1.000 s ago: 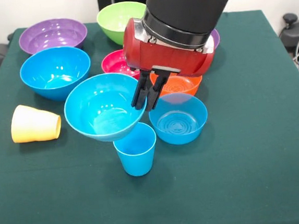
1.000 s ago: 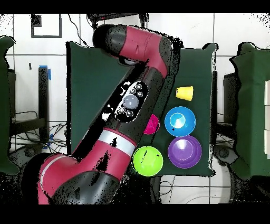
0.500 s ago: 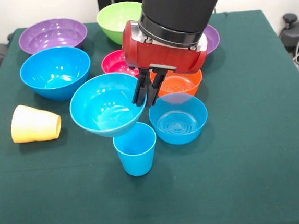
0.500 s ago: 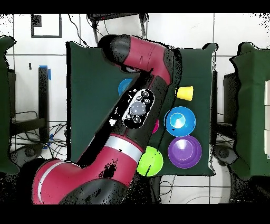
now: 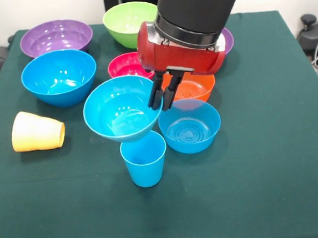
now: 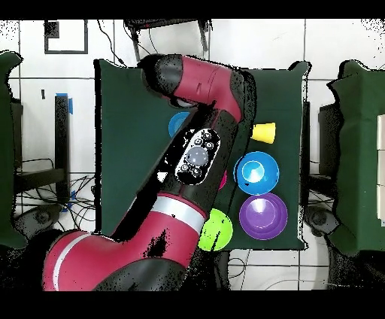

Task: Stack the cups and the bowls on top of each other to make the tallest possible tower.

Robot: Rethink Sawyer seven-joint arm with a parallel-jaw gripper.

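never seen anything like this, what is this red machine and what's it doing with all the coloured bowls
It is a robot arm, red and black, ending in a gripper with two thin black fingers. One picture faces it across a green table; the other looks straight down, where the arm hides most things. The gripper pinches the rim of a blue bowl, tilted just above an upright blue cup. Loose on the cloth: a small blue bowl, a large blue bowl, orange, pink-red, green and purple bowls, and a yellow cup on its side.
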